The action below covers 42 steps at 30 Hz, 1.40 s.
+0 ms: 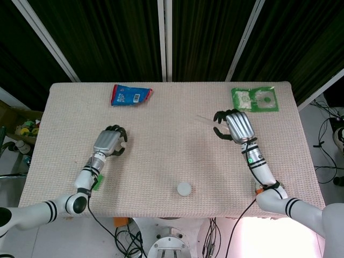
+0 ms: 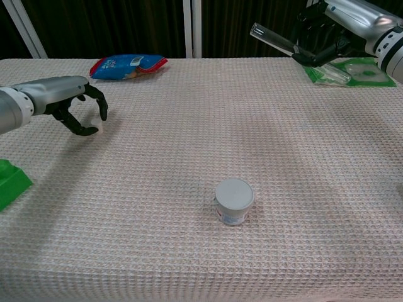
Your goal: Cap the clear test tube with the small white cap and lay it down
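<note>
The right hand (image 2: 327, 39) is raised above the far right of the tabletop (image 2: 264, 138), its dark fingers (image 2: 308, 53) wrapped around the clear tube (image 2: 272, 37). The tube is tilted, close to level, with its open mouth pointing toward the middle of the scene and its other end passing through the grip — in the head view it shows only as a faint streak (image 1: 205, 119) jutting from the same hand (image 1: 234, 125). Behind and below this hand a green packet (image 2: 352, 70) lies flat near the far right corner.

The left hand (image 2: 66, 104) hangs low over the left side of the tabletop, fingers (image 2: 101, 107) curled downward around the small white cap (image 2: 100, 128), which shows at the fingertips just at the cloth. Whether the cap is pinched or only enclosed cannot be told from either view; in the head view the hand (image 1: 109, 143) covers most of it, and only a pale spot (image 1: 123, 144) shows beside the fingers. Hand and cap are well apart from the tube.

Near the left edge, beside the left forearm, sits a bright green block (image 2: 11, 182). A red-and-blue snack bag (image 2: 128, 65) lies at the far edge, left of centre. Toward the near edge, about midway between the arms, stands a small white tub (image 2: 234, 201) with a round lid.
</note>
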Available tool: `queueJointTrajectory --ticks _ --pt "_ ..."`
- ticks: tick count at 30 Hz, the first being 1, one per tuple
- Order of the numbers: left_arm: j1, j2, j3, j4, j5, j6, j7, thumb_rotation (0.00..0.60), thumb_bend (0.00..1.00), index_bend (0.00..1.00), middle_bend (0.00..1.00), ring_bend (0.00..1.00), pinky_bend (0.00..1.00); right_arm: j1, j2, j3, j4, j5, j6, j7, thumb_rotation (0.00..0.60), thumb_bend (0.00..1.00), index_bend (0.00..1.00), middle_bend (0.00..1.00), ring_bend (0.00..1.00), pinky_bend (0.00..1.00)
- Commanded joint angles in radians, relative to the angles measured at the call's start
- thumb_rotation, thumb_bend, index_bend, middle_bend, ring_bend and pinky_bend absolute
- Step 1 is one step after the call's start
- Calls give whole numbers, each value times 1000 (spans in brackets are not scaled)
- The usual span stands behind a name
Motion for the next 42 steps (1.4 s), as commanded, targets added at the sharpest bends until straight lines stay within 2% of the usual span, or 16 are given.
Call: queueJointTrajectory --ticks 1,16,26,32,36,42 --pt "-3 -1 0 -3 -1 4 5 600 343 461 241 117 161 -1 0 -1 1 0 -2 -1 600 502 704 659 481 495" --pt "-14 -1 5 6 -32 10 36 600 352 482 245 117 161 -2 0 4 3 -3 -6 5 600 502 704 660 483 495" --pt "-7 1 -1 3 -10 34 4 600 383 602 294 133 165 -12 -9 -9 2 -11 -6 22 600 509 720 668 496 503" --pt "38 75 -45 -121 74 128 -125 600 412 602 345 192 174 -14 -43 -39 -3 -43 -11 78 600 520 747 682 513 506" --pt "71 151 -72 -244 147 184 -232 600 428 602 366 203 176 -2 -76 -47 -9 -90 18 125 600 519 782 699 534 520" --pt "95 247 -96 -390 247 205 -385 600 441 612 376 209 176 27 -125 -54 10 -142 43 140 600 520 794 707 547 530"
